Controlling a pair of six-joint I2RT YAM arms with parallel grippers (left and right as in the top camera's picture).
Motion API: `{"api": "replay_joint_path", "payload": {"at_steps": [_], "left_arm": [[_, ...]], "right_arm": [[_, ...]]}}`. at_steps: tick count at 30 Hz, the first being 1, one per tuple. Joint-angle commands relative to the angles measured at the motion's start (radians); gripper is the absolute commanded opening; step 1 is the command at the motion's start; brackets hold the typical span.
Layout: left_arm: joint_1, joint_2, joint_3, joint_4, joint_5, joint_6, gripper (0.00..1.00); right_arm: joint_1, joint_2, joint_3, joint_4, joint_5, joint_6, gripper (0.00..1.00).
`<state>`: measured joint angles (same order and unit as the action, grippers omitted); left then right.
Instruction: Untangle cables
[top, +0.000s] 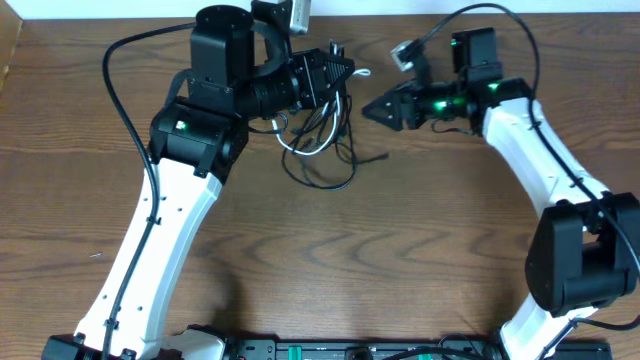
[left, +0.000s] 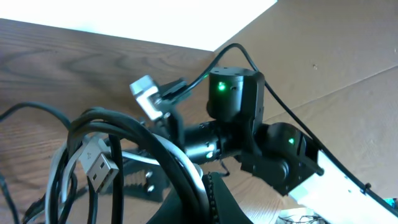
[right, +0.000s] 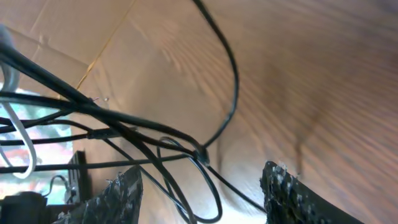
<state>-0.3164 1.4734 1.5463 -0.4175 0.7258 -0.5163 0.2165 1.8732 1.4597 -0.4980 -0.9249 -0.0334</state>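
Black-and-white cable tangle (top: 318, 140) is above the far middle of the wooden table (top: 400, 250), hanging from the left gripper (top: 343, 72) — jaws closed on it, USB plug (left: 99, 165) dangling. Right gripper (right: 202, 173) is spread wide, holding nothing — thin black loops cross in front.

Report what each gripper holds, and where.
Left gripper grips the cables at their looped middle. Right gripper is open, holding nothing.
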Motion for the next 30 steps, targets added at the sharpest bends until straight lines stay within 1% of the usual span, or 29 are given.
{"api": "replay_joint_path", "payload": {"at_steps": [1,5,10,13,16,17,18,21,27,30], "left_arm": [[-0.001,-0.003,0.01,0.012,-0.006,0.016,0.08],[-0.001,-0.003,0.01,0.016,-0.006,-0.006,0.07],[-0.001,-0.003,0.01,0.027,-0.009,-0.04,0.08],[-0.002,-0.003,0.01,0.032,-0.009,-0.053,0.08],[-0.004,-0.003,0.01,0.043,-0.009,-0.092,0.07],[-0.004,-0.003,0.01,0.047,-0.008,-0.104,0.07],[-0.004,-0.003,0.01,0.058,-0.008,-0.135,0.08],[-0.004,-0.004,0.01,0.066,-0.005,-0.177,0.07],[-0.004,-0.005,0.01,0.069,-0.001,-0.249,0.07],[-0.004,-0.006,0.01,0.069,-0.001,-0.261,0.08]], "right_arm": [[0.049,-0.029,0.019,0.023,-0.001,0.04,0.59],[0.086,-0.029,0.019,0.053,0.028,0.072,0.63],[0.133,-0.027,0.019,0.09,0.138,0.158,0.65],[0.16,-0.027,0.019,0.122,0.233,0.24,0.76],[0.193,-0.022,0.019,0.144,0.42,0.364,0.85],[0.202,-0.021,0.019,0.147,0.482,0.4,0.87],[0.218,-0.014,0.018,0.147,0.615,0.476,0.88],[0.226,0.004,0.018,0.153,0.742,0.555,0.89],[0.223,0.074,0.018,0.203,0.759,0.561,0.87],[0.216,0.111,0.018,0.221,0.757,0.561,0.85]]}}
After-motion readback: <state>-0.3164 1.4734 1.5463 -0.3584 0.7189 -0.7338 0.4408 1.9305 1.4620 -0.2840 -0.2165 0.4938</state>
